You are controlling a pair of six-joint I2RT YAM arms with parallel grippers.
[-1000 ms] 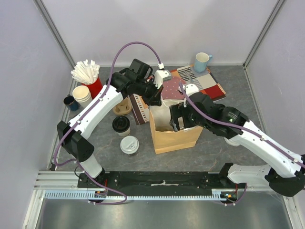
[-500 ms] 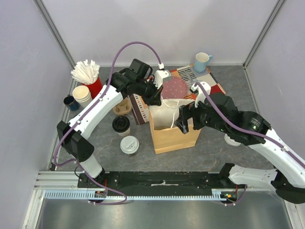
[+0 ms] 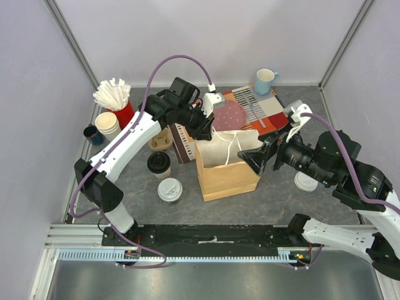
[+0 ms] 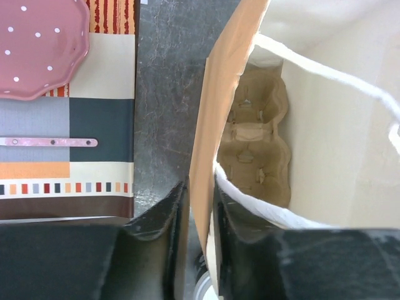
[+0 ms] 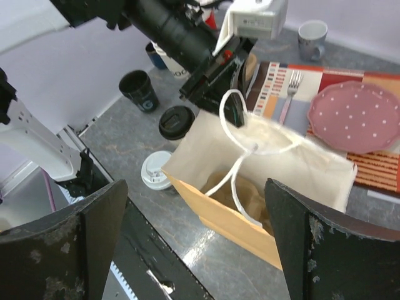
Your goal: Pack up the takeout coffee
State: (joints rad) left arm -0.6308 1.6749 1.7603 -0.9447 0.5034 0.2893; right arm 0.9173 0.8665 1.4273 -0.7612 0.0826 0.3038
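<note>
The brown paper bag [image 3: 228, 165] stands open mid-table, with a cardboard cup carrier [image 4: 256, 144] on its bottom. My left gripper [image 3: 203, 131] is just opening on the bag's far-left rim; in the left wrist view [image 4: 200, 187] the paper wall sits between the jaws. My right gripper [image 3: 258, 159] is wide open and empty, raised just right of the bag; the right wrist view [image 5: 195, 187] looks down on the bag [image 5: 262, 156]. The cream cup with black lid [image 3: 159, 164] and the black cup with white lid [image 3: 169, 190] stand left of the bag, also in the right wrist view [image 5: 177, 122] [image 5: 156, 170].
A red holder of white sticks [image 3: 114, 97], stacked spare cups [image 3: 107, 123] and a dark mug [image 3: 92, 134] stand far left. A second carrier [image 3: 161, 140] lies behind the cups. A placemat with pink plate [image 3: 229, 114] and fork [image 3: 253, 107] and a blue mug [image 3: 265, 80] are behind the bag.
My right gripper has pulled up out of the bag and back to the right, jaws open. The left gripper has begun to loosen its hold on the bag's rim.
</note>
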